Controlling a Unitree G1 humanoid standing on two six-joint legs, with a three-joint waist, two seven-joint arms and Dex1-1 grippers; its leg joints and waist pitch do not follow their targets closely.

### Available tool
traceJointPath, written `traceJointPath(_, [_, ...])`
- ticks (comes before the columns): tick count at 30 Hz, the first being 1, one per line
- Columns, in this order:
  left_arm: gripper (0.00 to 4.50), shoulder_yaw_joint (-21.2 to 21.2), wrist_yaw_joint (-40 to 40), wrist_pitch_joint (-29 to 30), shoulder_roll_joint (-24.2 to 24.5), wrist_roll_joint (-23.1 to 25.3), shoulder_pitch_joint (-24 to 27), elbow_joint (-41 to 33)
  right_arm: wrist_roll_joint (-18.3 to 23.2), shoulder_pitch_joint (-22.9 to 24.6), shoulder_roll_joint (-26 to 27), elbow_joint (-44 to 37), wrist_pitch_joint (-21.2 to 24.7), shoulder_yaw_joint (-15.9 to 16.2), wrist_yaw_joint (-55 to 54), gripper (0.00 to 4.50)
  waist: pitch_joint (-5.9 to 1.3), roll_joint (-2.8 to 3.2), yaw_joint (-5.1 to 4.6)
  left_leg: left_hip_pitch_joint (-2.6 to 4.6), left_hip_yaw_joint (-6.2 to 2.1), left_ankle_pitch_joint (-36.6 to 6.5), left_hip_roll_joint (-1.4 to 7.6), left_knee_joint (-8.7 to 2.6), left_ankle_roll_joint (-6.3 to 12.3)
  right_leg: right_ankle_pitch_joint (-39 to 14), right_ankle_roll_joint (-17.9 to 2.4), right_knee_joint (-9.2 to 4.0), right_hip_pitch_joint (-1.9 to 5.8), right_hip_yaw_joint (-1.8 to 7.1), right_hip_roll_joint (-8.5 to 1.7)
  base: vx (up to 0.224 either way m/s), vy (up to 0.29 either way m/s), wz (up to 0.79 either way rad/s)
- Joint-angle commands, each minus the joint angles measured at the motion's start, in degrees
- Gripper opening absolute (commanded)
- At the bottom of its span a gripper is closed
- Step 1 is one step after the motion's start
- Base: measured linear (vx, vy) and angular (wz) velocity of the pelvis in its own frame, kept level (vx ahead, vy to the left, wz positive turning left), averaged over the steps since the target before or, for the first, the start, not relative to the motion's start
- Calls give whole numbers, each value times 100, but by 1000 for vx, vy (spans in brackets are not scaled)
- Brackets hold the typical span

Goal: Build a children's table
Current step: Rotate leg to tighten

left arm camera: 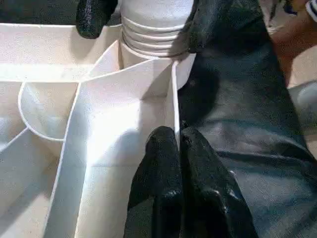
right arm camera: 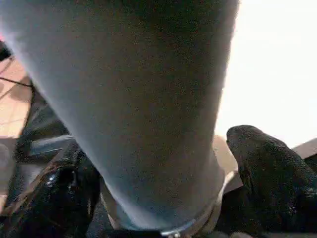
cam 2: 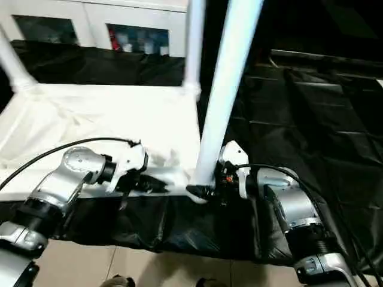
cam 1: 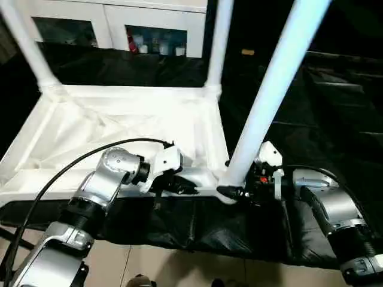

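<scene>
Silver forearms fill the near edge, and both grippers are working the near right corner of the upside-down tabletop (cam 1: 119,128), which lies ribbed side up on a bench draped in black cloth (cam 1: 311,107). Three legs are in: one far left at about 10 o'clock (cam 1: 27,45), one far right at 12 (cam 1: 218,42), and the big near one (cam 1: 272,89) rising from the corner socket at roughly 4 o'clock of the top.

Left gripper (left arm camera: 171,141) has its fingers pressed together, tips resting right at the thin rim wall of the top, just beside that socket. Right gripper (right arm camera: 158,183) is spread apart, one finger on each side of the near leg's base around the ridged collar (left arm camera: 153,37); can't honestly tell if the pads are touching the tube or just standing off it.

What worries me: that leg looks tilted, so if it isn't seated all the way it could lean out or pop when the right gripper backs off. Also the left fingertips are on a flimsy rib, so a push there could slide the whole top across the cloth. The fourth socket looks like it's yet to be filled.

Past the bench at 12 o'clock there's a white cabinet (cam 1: 114,24) with glass doors, and pale floor tiles (cam 1: 149,263) below.
</scene>
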Motion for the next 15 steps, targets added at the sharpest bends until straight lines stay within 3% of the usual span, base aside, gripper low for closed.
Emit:
traceJointPath(1, [0, -138, -283, -133, -59, -127, 36, -227, -61, 49, -89, -34, 77, 131, 122, 381, -344, -11, -4, 30, 32, -1209, 134, -307, 312, -1261, -1262, -372, 319, 204, -360, 0, 0, 0])
traceJointPath(5, [0, -141, -290, -118, -35, -134, 41, -250, -74, 98, -85, -86, 74, 223, 178, 369, -345, -18, -3, 26, 28, -1193, 127, -306, 298, -1296, -1221, -372, 325, 206, -360, 0, 0, 0])
traceJointPath(9, [0, -122, -189, -108, -65, -129, 43, -230, -48, 166, -8, -137, 77, 225, 84, 321, -360, -24, 2, 23, 26, -1133, 127, -301, 302, -1269, -1226, -365, 329, 202, -363, 0, 0, 0])
traceJointPath(12, [0, -43, 583, 71, -352, 39, -72, -18, -107, 177, 485, 42, 20, -84, -956, 296, -363, -27, -24, 26, 14, -1158, 120, -307, 233, -1317, -1222, -372, 314, 208, -376, 0, 0, 0])
traceJointPath(15, [0, 19, 1276, 237, -698, 193, -228, 247, -303, 108, 877, 380, -65, -245, -1917, 281, -340, -33, -52, 40, 7, -1279, 102, -318, 121, -1717, -1072, -419, 302, 212, -372, 0, 0, 0])
